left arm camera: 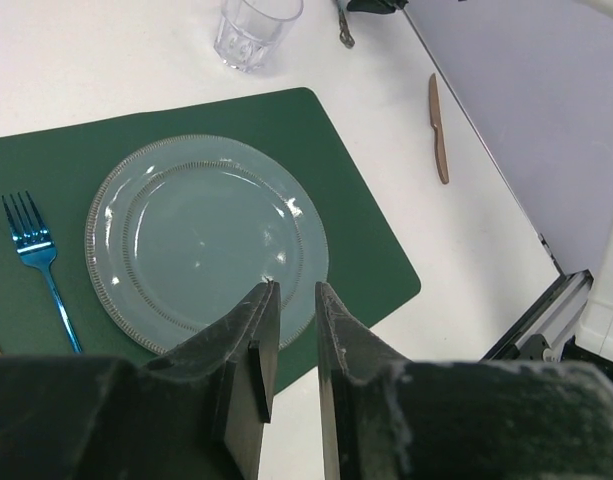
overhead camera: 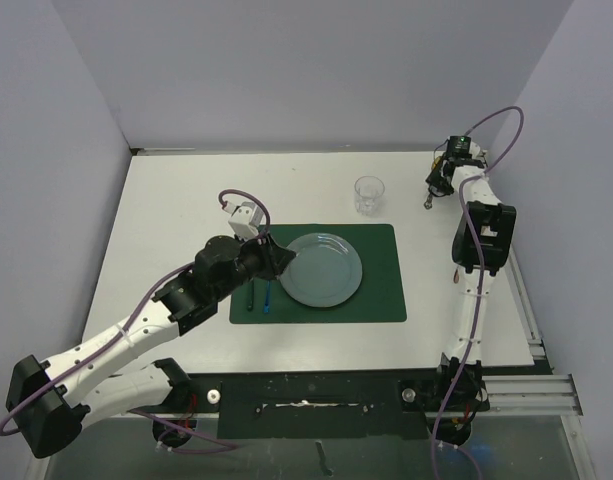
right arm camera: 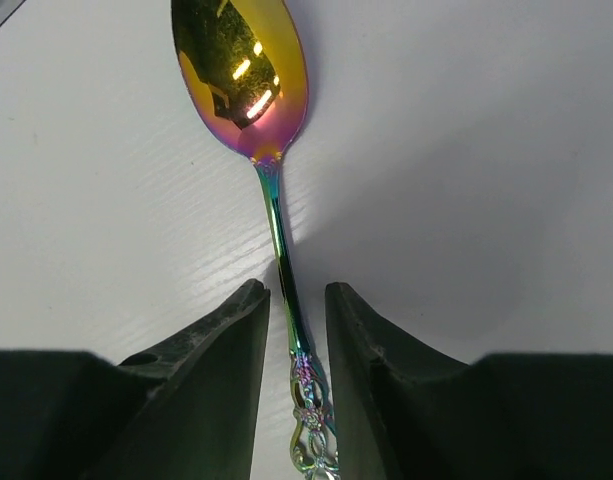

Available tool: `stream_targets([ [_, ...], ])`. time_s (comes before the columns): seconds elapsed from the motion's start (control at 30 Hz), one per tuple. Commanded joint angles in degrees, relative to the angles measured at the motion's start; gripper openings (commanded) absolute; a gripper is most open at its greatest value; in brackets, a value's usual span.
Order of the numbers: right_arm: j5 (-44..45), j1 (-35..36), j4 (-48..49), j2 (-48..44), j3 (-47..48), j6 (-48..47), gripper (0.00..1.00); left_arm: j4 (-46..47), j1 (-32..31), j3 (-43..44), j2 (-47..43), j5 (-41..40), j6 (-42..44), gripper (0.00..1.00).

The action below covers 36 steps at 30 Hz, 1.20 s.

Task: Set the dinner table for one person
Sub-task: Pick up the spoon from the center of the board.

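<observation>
A white worktop (overhead camera: 176, 200) fills the frame between pale walls (overhead camera: 316, 70), with a green placemat (overhead camera: 381, 290) at centre. From lower left, the left end effector (overhead camera: 285, 258) hovers over the left rim of the plate (overhead camera: 326, 268), fingers narrowly parted and empty. At upper right, the right end effector (overhead camera: 429, 193) points down at the worktop, straddling the handle of a spoon (right arm camera: 248, 90); I cannot tell whether it pinches.

Bright, even light is coming from overhead, washing the dinner table (overhead camera: 166, 205) white — shadows are lying soft. Glints are flaring in the bowl of the spoon (right arm camera: 241, 75) and speckling the plate (left arm camera: 201, 240); the nearest foreground is blurring in both wrist views.
</observation>
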Motion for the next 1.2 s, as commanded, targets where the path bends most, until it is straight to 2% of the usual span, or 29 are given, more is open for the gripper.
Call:
stream_targets([
  [0.0, -1.0, 1.2, 1.6, 2.9, 3.7, -1.3, 0.29, 0.8, -0.3, 2.5, -0.7, -0.3, 0.9, 0.18],
  [0.17, 0.1, 2.7, 1.1, 5.7, 6.3, -3.8, 0.2, -0.1, -0.4, 2.3, -2.3, -0.3, 1.0, 0.18],
  [0.4, 3.8, 5.4, 0.3, 7.2, 6.5, -7.3, 0.14, -1.1, -0.3, 1.6, -5.0, -2.1, 1.2, 0.19],
  [0.5, 4.5, 5.8, -0.5, 7.3, 6.2, -7.9, 0.01, -0.8, -0.4, 1.0, -5.5, -2.4, 1.1, 0.19],
  [0.77, 6.0, 6.1, 0.3, 3.8, 0.6, -7.1, 0.0, 0.3, -0.4, 0.0, -5.4, -1.8, 0.3, 0.19],
  [1.17, 12.0, 8.9, 6.3, -10.3, -16.4, -6.2, 0.0, 2.8, -0.4, -2.3, -6.6, -0.8, -2.5, 0.19],
])
